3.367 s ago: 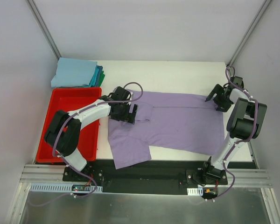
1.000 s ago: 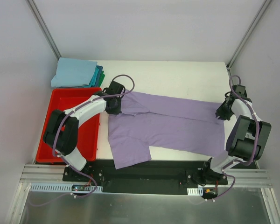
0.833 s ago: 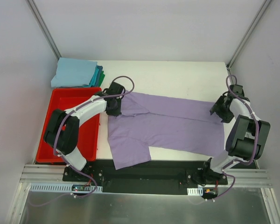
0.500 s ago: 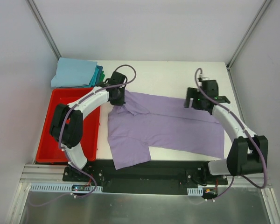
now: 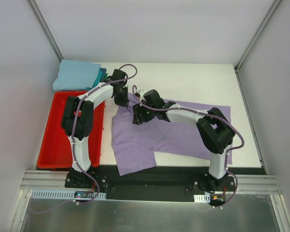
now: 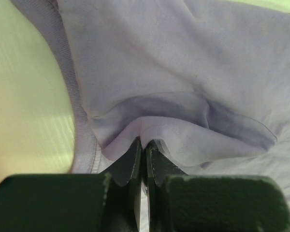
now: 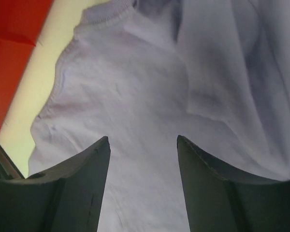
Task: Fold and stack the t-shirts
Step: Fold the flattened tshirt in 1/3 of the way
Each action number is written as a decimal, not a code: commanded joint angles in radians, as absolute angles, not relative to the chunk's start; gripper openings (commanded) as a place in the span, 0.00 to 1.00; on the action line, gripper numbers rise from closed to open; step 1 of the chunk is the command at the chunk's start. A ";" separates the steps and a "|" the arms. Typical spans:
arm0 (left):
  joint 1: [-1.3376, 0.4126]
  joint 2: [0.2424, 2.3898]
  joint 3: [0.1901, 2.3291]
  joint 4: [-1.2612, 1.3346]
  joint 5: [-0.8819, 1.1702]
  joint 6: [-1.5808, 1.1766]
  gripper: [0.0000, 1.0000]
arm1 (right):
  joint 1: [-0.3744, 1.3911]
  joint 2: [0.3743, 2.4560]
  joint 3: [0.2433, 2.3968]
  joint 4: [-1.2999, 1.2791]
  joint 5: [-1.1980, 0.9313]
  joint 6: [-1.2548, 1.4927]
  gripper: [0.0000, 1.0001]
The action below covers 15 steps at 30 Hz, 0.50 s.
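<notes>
A lavender t-shirt (image 5: 183, 130) lies spread across the white table. My left gripper (image 5: 121, 96) is at its far left corner, by the collar. In the left wrist view that gripper (image 6: 145, 144) is shut on a raised fold of the lavender cloth (image 6: 183, 72). My right arm reaches far across to the left, and its gripper (image 5: 137, 115) hangs over the shirt's left part, just right of the left gripper. Its fingers (image 7: 142, 140) stand open above the lavender cloth (image 7: 135, 96) with nothing between them. Folded t-shirts (image 5: 77, 75), light blue on top of teal and green, are stacked at the far left.
A red plastic bin (image 5: 77, 128) stands along the table's left side, just left of the shirt; its corner (image 7: 14, 38) shows in the right wrist view. Bare white table (image 5: 183, 82) lies behind the shirt. Grey walls close in on both sides.
My right arm let go of the shirt's far right edge, swung across to the left part and now stands open. The left gripper, still pinching cloth, moved a little toward the back.
</notes>
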State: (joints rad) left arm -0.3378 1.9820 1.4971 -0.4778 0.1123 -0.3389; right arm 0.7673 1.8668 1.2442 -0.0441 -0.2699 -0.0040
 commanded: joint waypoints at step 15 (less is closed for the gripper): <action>-0.310 2.008 1.526 -0.492 0.181 -0.334 0.00 | 0.815 2.060 1.450 -0.100 -0.060 0.020 0.51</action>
